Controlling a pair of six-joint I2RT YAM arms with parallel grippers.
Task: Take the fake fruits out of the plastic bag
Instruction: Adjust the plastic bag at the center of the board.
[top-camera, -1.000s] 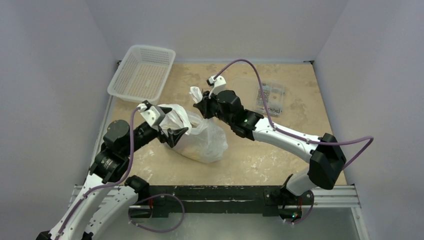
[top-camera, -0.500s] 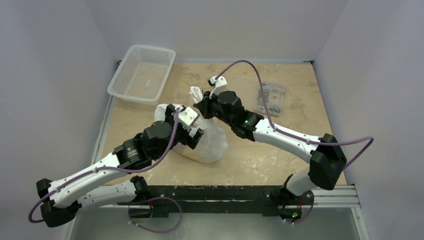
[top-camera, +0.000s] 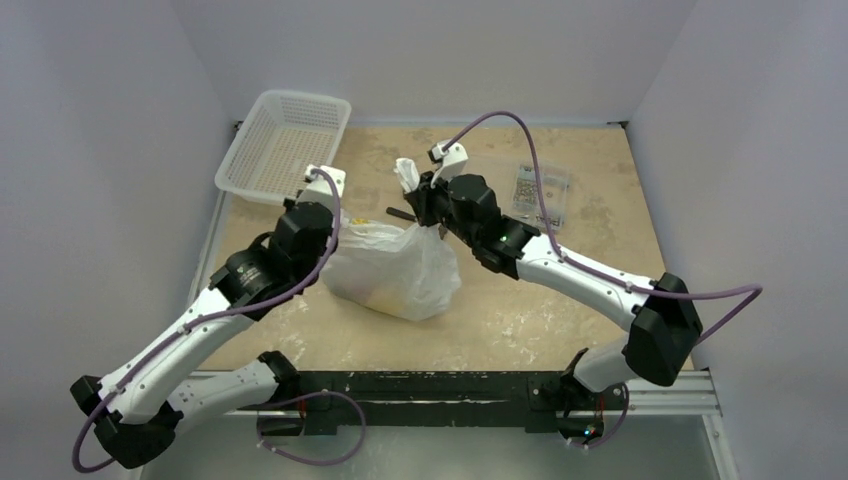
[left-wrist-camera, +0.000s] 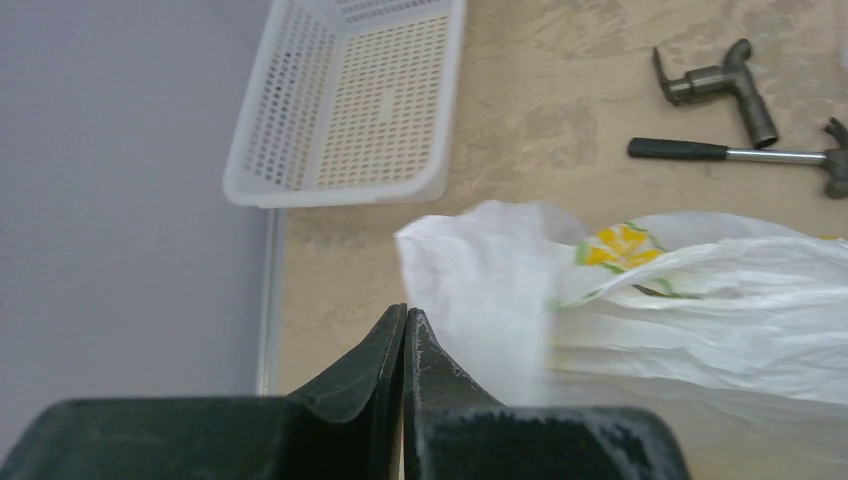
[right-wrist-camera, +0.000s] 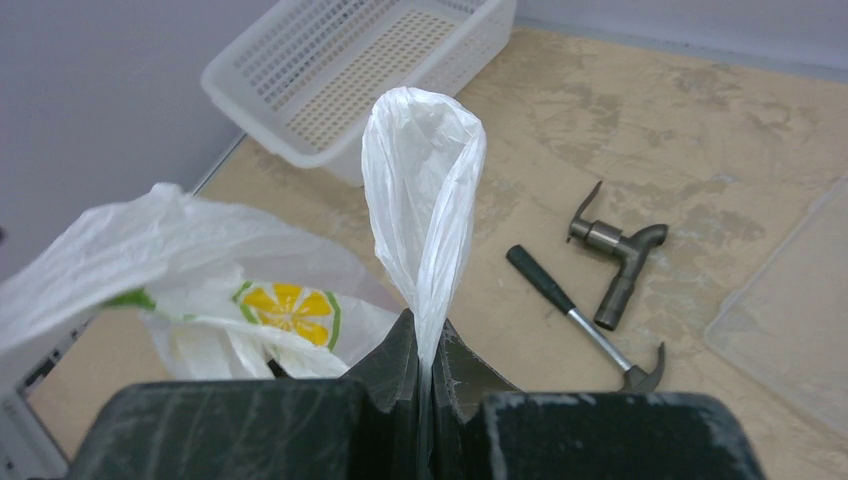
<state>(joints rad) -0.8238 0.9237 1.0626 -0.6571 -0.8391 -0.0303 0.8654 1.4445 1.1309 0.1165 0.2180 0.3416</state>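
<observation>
The plastic bag (top-camera: 392, 272) lies bulging mid-table, translucent white with a yellow-green citrus print (right-wrist-camera: 288, 308). One handle loop (right-wrist-camera: 425, 175) stands up, pinched between the jaws of my right gripper (right-wrist-camera: 428, 335), which is shut on it at the bag's far right (top-camera: 420, 200). At the bag's left edge my left gripper (left-wrist-camera: 405, 312) is shut, jaws pressed together with nothing between them, and the bag's crumpled rim (left-wrist-camera: 480, 270) lies just to its right. In the top view the left gripper (top-camera: 320, 212) sits between the bag and the basket. The fake fruits are hidden inside the bag.
A white mesh basket (top-camera: 285, 145) stands at the far left by the wall. A small black-handled hammer (left-wrist-camera: 730, 152) and a grey metal fitting (left-wrist-camera: 720, 80) lie on the table beyond the bag. A clear flat box (top-camera: 542, 195) sits at the far right.
My left arm pulled back from over the bag to its left side, and its gripper went from open to shut. The right gripper lifted the handle loop slightly up and to the right.
</observation>
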